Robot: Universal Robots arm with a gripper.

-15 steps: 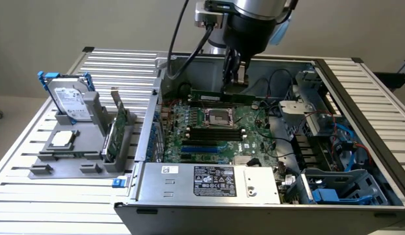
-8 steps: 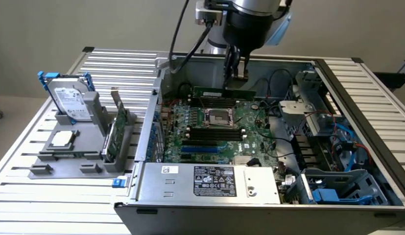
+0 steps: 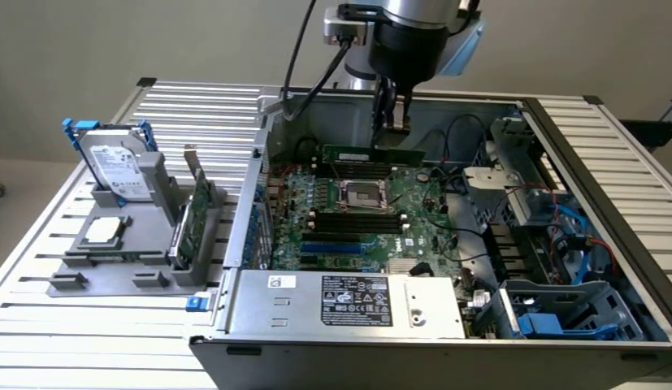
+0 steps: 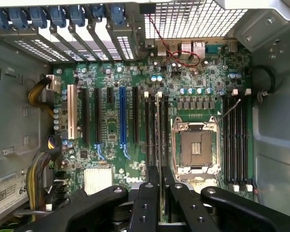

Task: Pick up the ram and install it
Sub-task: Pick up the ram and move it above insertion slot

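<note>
Fingers (image 3: 386,107) pinch the ram (image 3: 368,153) over the slots (image 3: 355,171); probably best to square it up, then push down evenly.

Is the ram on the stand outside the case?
No, the end effector grips the ram over the motherboard inside the case.

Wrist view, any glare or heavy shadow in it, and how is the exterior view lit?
Wrist view: the vent grille is washed out by backlight, and the gripper reads dark. Exterior view: even, soft light, with the table bright and the case interior dimmer.
</note>
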